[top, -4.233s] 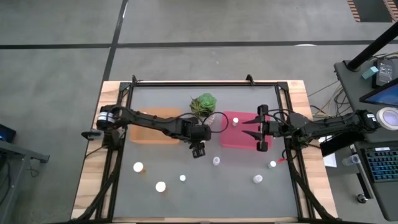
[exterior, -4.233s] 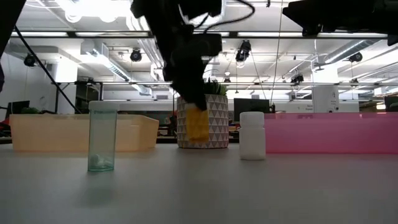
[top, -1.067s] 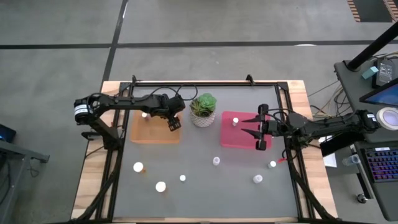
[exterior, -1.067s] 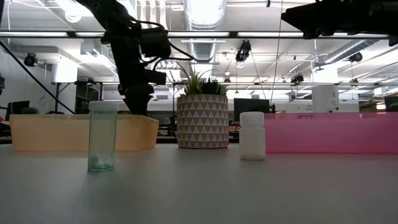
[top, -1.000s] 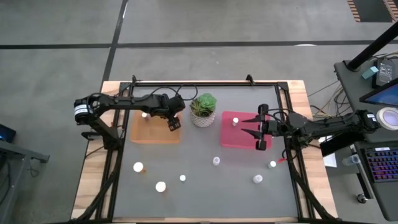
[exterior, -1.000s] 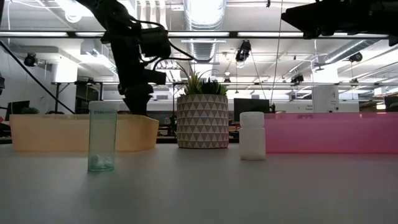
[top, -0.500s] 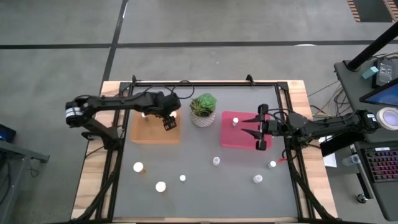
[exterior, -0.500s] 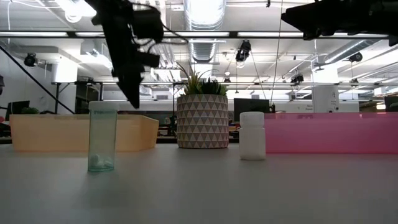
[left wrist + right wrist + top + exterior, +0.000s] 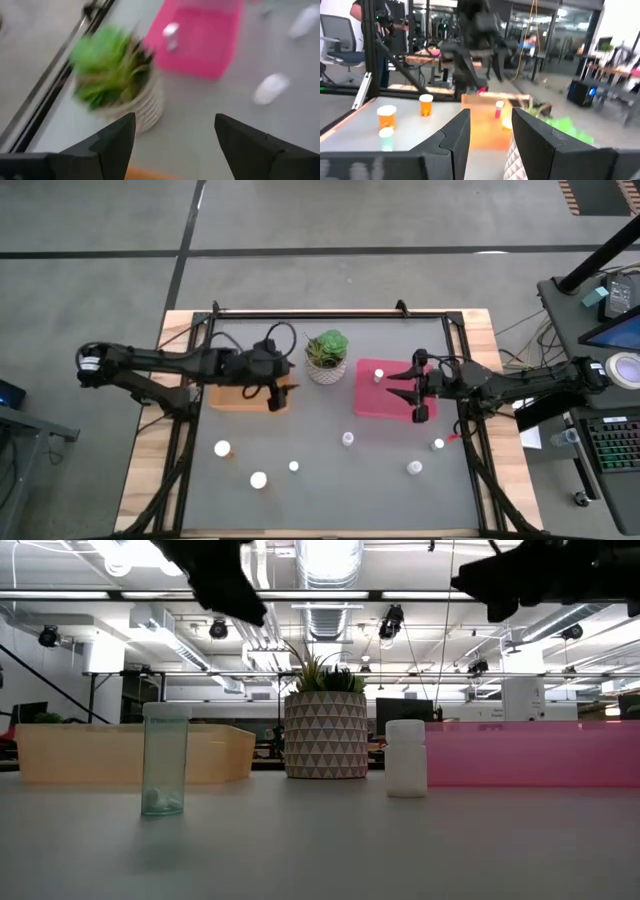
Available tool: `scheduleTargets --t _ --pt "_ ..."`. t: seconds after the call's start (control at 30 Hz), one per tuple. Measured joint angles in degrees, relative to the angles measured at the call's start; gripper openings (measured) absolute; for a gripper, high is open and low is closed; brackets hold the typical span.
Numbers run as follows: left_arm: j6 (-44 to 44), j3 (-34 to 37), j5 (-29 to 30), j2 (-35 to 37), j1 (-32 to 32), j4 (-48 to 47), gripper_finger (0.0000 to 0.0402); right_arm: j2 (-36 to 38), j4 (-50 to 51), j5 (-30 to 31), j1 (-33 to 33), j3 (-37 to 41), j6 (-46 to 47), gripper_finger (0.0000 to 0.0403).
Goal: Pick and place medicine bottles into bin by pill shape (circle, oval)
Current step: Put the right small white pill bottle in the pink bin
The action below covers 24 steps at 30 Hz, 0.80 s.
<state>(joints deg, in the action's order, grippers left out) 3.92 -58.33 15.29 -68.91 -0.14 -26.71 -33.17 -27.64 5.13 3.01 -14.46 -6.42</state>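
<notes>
Bottles (image 9: pixel 258 479) with white caps stand scattered over the near half of the grey table (image 9: pixel 380 500). Two trays lie at the far side: the orange tray (image 9: pixel 225 398) left of a potted plant (image 9: pixel 326 356), the pink tray (image 9: pixel 385 408) right of it, one bottle (image 9: pixel 378 377) inside. Above the orange tray hangs the left tool (image 9: pixel 276 390), fingers spread and empty. Over the pink tray's right edge hangs the right tool (image 9: pixel 416 390), fingers apart, holding nothing.

Orange tray (image 9: pixel 235 395), pink tray (image 9: pixel 383 398), triangle-patterned white pot (image 9: pixel 325 735)
</notes>
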Motion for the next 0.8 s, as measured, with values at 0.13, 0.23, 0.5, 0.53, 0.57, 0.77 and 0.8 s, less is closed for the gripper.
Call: scheduleTargets --t 0.13,0.23,0.5,0.53,0.57,0.77,0.8 --pt "-1.34 1.4 -0.02 0.5 -4.17 5.47 0.0257 -0.32 3.41 -0.01 0.13 0.04 7.28 0.0138" --pt "-2.42 2.53 -0.01 0.52 -6.03 10.12 0.0257 -0.55 4.09 -1.43 0.13 0.04 14.63 0.0134" --pt "-4.79 5.23 0.0 0.55 -7.2 16.23 0.0257 -0.74 3.84 -9.56 3.13 0.04 31.42 0.0125" --pt "-4.83 5.23 0.0 0.49 -7.2 16.28 0.0257 -0.76 3.76 -9.95 3.82 0.04 33.5 0.0125" --pt "-4.83 5.23 0.0 0.4 -7.2 16.33 0.0257 -0.76 3.74 -10.1 4.58 0.04 35.26 0.0125" --pt "-4.97 5.16 0.0 0.37 -7.17 17.0 0.0257 -0.76 3.77 -10.1 9.1 0.04 44.48 0.0125" --pt "-5.21 5.16 0.0 0.37 -7.17 16.96 0.0257 -0.76 3.78 -10.1 9.81 0.04 45.5 0.0125"
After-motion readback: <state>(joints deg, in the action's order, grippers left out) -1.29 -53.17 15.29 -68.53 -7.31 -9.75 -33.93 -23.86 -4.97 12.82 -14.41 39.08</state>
